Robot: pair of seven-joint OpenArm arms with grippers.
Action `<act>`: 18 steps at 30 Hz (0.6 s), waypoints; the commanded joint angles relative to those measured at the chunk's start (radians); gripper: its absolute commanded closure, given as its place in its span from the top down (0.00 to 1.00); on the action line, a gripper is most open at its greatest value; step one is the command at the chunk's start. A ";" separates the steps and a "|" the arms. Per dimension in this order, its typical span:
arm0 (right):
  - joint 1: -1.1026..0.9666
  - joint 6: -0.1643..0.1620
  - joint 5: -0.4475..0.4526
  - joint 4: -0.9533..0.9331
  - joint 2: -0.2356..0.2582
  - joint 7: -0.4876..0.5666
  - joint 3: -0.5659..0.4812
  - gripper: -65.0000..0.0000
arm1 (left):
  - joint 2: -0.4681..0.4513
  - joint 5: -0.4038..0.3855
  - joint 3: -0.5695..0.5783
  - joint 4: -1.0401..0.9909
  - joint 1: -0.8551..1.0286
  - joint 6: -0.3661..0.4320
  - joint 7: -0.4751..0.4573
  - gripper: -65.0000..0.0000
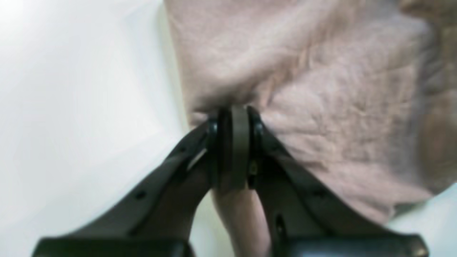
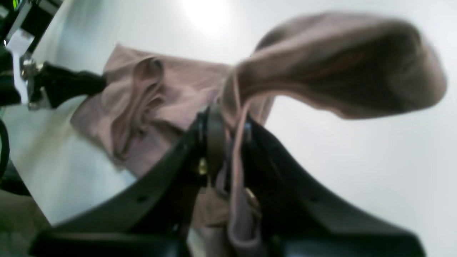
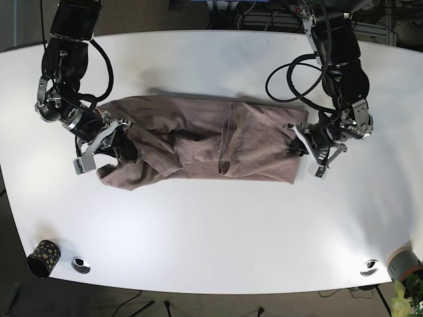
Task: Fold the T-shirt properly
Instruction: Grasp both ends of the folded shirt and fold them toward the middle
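- Base view is evenly lit from overhead and sharp, with only faint shadows on the white worktop (image 3: 211, 231).
- Both wrist views are soft and blurred (glare blooms at the right one's top).
- Left wrist view is washed out at its left side.

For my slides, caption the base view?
Both grippers, left and right, pinch opposite ends of the pink T-shirt on the white table.

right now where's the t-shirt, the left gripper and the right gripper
T-shirt (image 3: 258, 142), base view, flat middle of the cloth
left gripper (image 1: 234, 117), left wrist view, fingertips clamped on the shirt edge
right gripper (image 2: 228, 126), right wrist view, fingertips pinching bunched cloth
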 commanded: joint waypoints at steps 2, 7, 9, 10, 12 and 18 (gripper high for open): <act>0.013 0.010 0.028 0.068 0.010 0.022 -0.036 0.00 | 0.049 0.046 0.010 -0.030 0.008 -0.001 0.079 0.06; 0.025 0.010 0.125 0.079 -0.010 0.022 -0.119 0.00 | 0.101 0.048 0.085 -0.036 0.009 -0.001 0.076 0.06; 0.041 0.015 0.125 0.079 -0.042 0.022 -0.139 0.00 | 0.106 0.046 0.120 -0.033 0.017 -0.001 0.076 0.06; 0.048 0.027 0.123 0.075 -0.062 0.022 -0.151 0.00 | 0.107 0.042 0.135 -0.033 0.017 -0.001 0.076 0.06; 0.064 0.052 0.123 0.040 -0.092 0.022 -0.173 0.00 | 0.107 0.042 0.154 -0.030 0.019 -0.001 0.076 0.06; 0.088 0.066 0.123 -0.033 -0.175 0.022 -0.193 0.00 | 0.107 0.042 0.161 -0.033 0.029 -0.001 0.076 0.06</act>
